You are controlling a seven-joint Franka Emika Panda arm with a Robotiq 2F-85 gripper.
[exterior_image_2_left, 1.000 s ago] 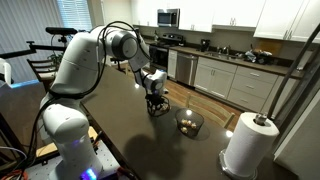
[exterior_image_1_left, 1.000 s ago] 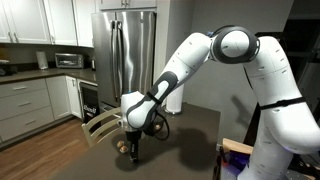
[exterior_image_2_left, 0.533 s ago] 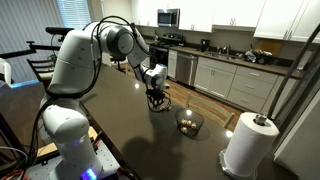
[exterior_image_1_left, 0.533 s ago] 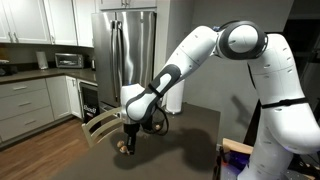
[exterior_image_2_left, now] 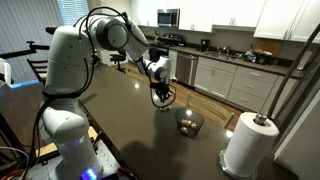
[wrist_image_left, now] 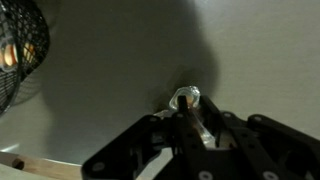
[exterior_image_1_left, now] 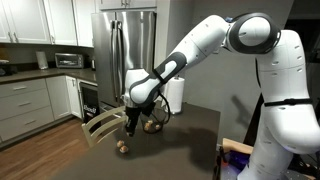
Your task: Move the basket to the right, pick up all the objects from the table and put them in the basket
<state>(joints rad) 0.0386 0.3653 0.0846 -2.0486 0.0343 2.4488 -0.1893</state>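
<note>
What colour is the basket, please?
The basket is dark wire mesh, clearest in the wrist view.

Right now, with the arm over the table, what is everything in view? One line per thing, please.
basket: one, dark wire mesh, on the table, tan pieces inside
loose piece: one, pale tan, on the table near the edge by the chair
held piece: one, pale tan, between the pincer's tips, off the table
table: one, dark brown-grey
paper roll: one, white, upright near a table corner
chair: one, pale wood, at the table's edge
fridge: one, steel, behind the table
arm: one, white
pincer: one, black, shut on the held piece
</note>
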